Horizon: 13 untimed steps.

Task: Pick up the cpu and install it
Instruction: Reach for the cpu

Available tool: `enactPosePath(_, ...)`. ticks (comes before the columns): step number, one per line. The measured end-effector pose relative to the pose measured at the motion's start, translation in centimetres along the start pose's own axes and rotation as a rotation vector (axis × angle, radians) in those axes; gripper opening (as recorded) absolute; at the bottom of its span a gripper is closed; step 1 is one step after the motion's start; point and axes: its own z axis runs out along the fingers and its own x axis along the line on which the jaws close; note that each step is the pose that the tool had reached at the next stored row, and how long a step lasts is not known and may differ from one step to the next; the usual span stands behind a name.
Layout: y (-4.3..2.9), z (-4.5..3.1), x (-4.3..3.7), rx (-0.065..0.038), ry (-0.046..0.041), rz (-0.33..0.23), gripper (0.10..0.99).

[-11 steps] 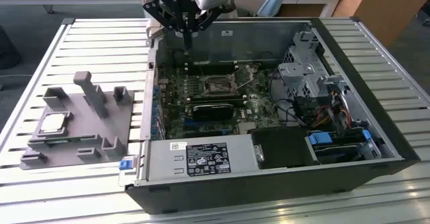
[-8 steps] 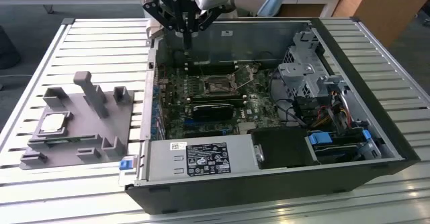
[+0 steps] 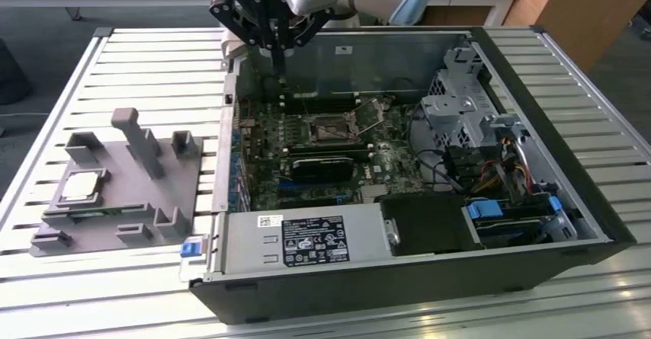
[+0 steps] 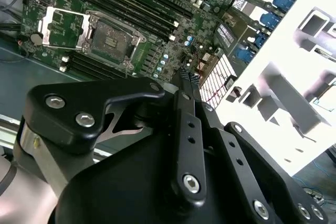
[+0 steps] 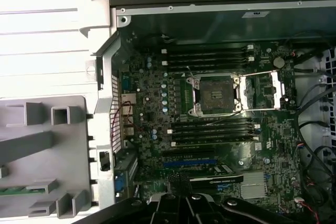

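While the cpu [image 3: 84, 185] lies flat in the grey holder [image 3: 190, 184] on the slatted table [image 3: 133, 65], at the exterior view's left of the open computer case [image 3: 407, 286], the socket [image 3: 331, 132] inside the case sits uncovered, its frame swung open and open room above it. The tool [image 3: 277, 63] hangs pointing down over the case's far corner, fingers together on nothing, well apart from the cpu.

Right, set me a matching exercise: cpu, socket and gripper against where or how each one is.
Things:
1. cpu
2. socket
3. gripper

Place or state:
A. hanging over the motherboard
B. lying on the grey fixture, at the exterior view's left
C. retaining frame swung open

Pairs: 1-B, 2-C, 3-A.
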Motion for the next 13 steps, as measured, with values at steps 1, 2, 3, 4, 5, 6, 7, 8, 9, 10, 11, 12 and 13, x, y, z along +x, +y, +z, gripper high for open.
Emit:
enactPosePath(1, -0.01, 0.02, 0.06, 0.000, 0.0000, 0.000, 0.106)
enactPosePath(2, -0.01, 0.03, 0.13, 0.000, 0.0000, 0.000, 0.106)
enactPosePath(3, -0.02, 0.04, 0.21, 0.000, 0.0001, 0.000, 0.106)
enactPosePath(4, -0.03, 0.06, 0.29, 0.000, 0.0002, 0.000, 0.106)
enactPosePath(5, -0.04, 0.08, 0.46, 0.000, 0.0001, 0.000, 0.106)
enactPosePath(6, -0.05, 0.09, 0.54, 0.000, 0.0001, 0.000, 0.106)
enactPosePath(7, -0.06, 0.10, 0.65, 0.000, 0.0002, 0.000, 0.106)
enactPosePath(8, -0.07, 0.11, 0.77, 0.000, 0.0003, 0.000, 0.106)
enactPosePath(9, -0.08, 0.13, 0.90, 0.000, 0.0002, 0.000, 0.106)
enactPosePath(10, -0.09, 0.14, 1.04, 0.000, 0.0002, 0.000, 0.106)
enactPosePath(11, -0.10, 0.16, 1.19, 0.000, 0.0002, 0.000, 0.106)
enactPosePath(12, -0.11, 0.18, 1.32, 0.000, 0.0002, 0.000, 0.106)
enactPosePath(13, -0.12, 0.21, 1.40, 0.000, 0.0002, 0.000, 0.106)
